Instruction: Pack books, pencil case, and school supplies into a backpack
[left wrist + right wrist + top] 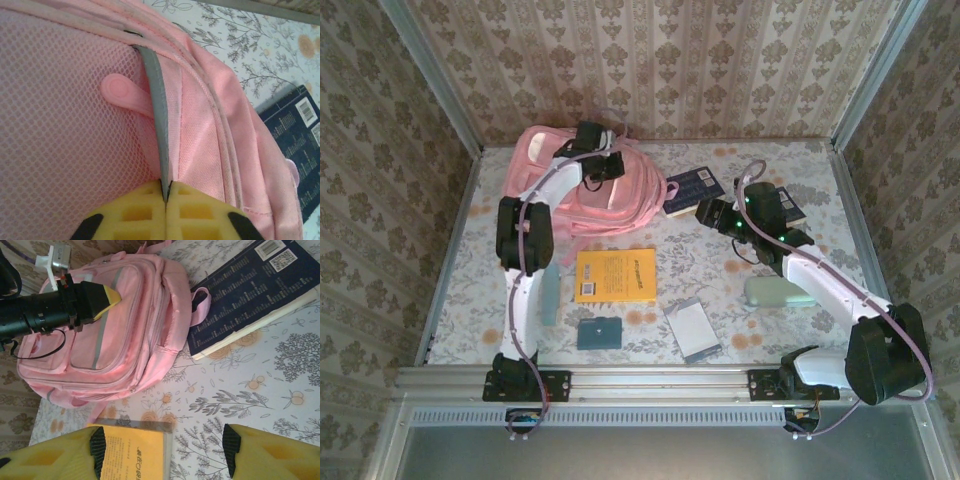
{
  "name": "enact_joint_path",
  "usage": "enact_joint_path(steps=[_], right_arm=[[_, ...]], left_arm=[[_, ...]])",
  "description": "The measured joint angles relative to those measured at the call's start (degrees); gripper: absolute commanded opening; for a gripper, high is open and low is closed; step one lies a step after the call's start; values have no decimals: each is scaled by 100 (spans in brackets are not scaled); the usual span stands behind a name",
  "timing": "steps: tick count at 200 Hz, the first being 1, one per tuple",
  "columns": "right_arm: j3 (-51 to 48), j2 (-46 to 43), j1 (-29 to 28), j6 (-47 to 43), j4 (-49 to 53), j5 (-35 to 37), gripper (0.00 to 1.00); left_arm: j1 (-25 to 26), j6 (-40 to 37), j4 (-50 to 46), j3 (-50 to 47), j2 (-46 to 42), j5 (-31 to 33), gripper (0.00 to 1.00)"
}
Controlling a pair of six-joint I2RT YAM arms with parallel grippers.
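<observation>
Pink backpack [142, 335] sits at worktop [240, 390] rear. The left end effector [165, 194] is pinched tight on its grey trim [154, 100], prob. to tug it open. The right end effector [164, 442] is apart & empty beside the navy book, likely next pick.

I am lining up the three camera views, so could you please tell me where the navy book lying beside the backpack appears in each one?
Top external: navy book, upper middle, just right of the pink backpack.
Left wrist: navy book at the right edge, past the backpack's side.
Right wrist: navy book, upper right, barcode end up.
Shared landmark: the pink backpack, beside the book in all three.
</observation>
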State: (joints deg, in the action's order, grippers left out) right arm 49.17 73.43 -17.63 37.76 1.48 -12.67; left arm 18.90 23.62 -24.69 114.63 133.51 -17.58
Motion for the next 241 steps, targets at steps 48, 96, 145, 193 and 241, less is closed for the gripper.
enact_joint_path(steps=[48,96,145,193,241], right_arm=[[546,160,-319,-92,387,-125,74],[874,636,-868,-103,479,-153,74],[610,640,-861,-2,463,-90,88],[529,529,-866,-50,415,-138,73],[142,776,-1526,149,-11,-240,58]], left_arm=[[-83,-125,-560,313,-162,-192,0],[-127,-765,-1788,752,-1071,-125,0],[326,-1814,-2618,782,-1888,289,0],[1340,-2765,-3001,855,-1967,697,0],[1711,-3276,-3176,892,-1967,1038,0]])
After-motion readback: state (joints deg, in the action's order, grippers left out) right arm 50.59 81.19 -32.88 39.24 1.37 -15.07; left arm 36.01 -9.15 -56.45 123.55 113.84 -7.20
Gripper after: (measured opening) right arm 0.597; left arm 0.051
